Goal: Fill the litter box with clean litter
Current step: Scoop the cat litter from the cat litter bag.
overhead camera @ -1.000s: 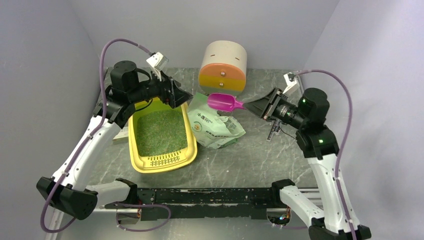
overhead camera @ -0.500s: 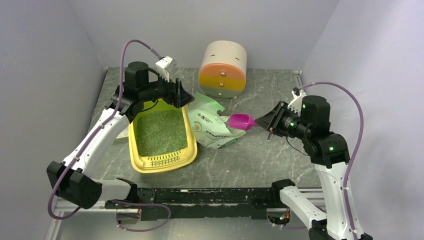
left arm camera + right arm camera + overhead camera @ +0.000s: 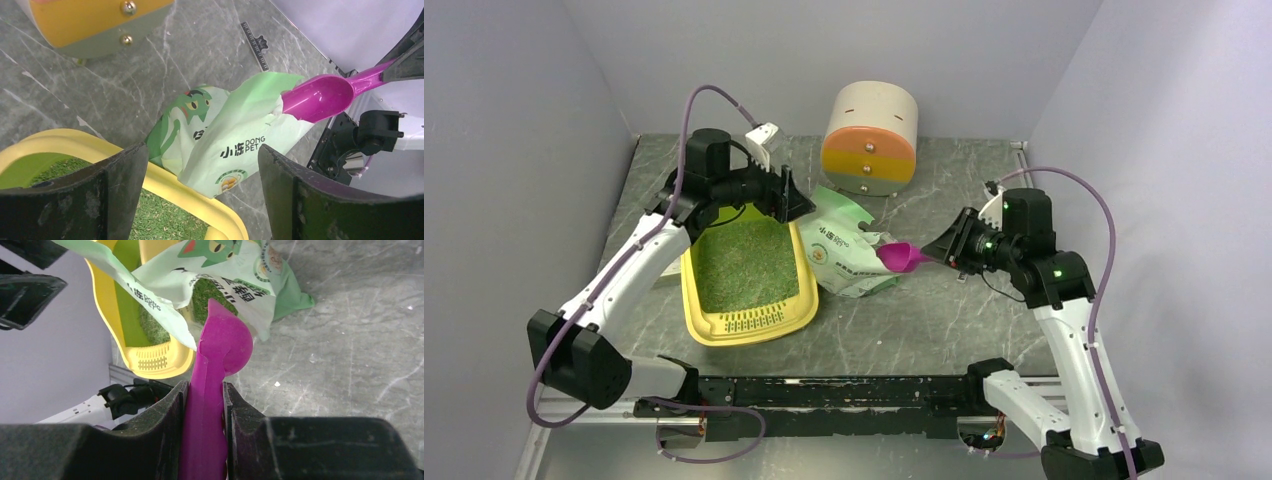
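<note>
Scoop (image 3: 902, 257) at the bag (image 3: 849, 262), litter box (image 3: 699, 325) just beside
The right gripper (image 3: 941, 253) is clamped on the magenta scoop's handle, its bowl at the green bag's open mouth. The left gripper (image 3: 790, 196), its 2 fingers wide apart and empty, hovers over the yellow box's far end. Clean litter (image 3: 739, 262) covers the box floor.

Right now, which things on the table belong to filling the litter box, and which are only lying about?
For the job:
- litter box
- litter already in it
- bag, lying open beside the box
- scoop, at the bag's mouth

Lying about:
- cabinet at the back
- ruler on the table
</note>
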`<state>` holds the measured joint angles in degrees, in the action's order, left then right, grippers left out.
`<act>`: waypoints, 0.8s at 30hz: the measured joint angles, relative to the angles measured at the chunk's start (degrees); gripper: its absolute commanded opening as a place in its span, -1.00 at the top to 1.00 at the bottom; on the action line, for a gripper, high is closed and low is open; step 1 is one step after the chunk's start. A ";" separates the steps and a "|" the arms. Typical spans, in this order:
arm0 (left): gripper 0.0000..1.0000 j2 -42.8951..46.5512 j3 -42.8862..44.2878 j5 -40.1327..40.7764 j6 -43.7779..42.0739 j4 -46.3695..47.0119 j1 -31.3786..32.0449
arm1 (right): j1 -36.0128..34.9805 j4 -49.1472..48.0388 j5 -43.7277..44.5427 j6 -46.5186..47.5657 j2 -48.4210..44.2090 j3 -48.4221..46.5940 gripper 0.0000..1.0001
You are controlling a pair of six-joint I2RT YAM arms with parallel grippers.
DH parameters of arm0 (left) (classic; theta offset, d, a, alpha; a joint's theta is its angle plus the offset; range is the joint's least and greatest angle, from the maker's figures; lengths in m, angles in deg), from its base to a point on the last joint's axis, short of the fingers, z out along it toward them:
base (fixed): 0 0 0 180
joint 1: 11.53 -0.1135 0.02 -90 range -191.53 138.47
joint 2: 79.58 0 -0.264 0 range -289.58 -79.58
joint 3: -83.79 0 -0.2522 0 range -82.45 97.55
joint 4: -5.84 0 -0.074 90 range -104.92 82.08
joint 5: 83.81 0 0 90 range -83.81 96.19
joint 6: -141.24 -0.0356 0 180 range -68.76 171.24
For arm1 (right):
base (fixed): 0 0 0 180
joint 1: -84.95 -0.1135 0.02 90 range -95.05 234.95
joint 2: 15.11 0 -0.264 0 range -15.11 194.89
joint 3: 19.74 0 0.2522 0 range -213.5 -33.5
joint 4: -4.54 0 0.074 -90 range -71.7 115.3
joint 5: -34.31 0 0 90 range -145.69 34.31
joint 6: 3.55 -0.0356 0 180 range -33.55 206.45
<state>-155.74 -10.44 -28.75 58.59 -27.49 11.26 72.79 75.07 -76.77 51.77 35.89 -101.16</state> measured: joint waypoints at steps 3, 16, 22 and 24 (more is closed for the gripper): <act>-0.65 -0.81 -0.79 -0.72 -0.31 -0.09 0.24 | 0.00 -2.58 -2.08 -0.24 0.52 1.44 1.00; -0.52 -3.32 -2.38 0.17 -2.08 -0.52 2.25 | -5.40 -8.26 -1.99 -1.75 9.11 3.56 1.00; -0.41 -4.09 -2.38 0.96 -2.40 -1.29 2.91 | -15.28 -9.81 4.92 -3.48 13.22 1.05 1.00; -0.28 -4.48 -2.38 0.96 -2.67 -1.79 3.17 | -16.90 -9.77 7.17 -3.74 14.38 -0.07 1.00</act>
<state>-160.22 -12.83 -27.79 55.93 -29.28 14.43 55.90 65.30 -69.60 48.04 50.27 -101.23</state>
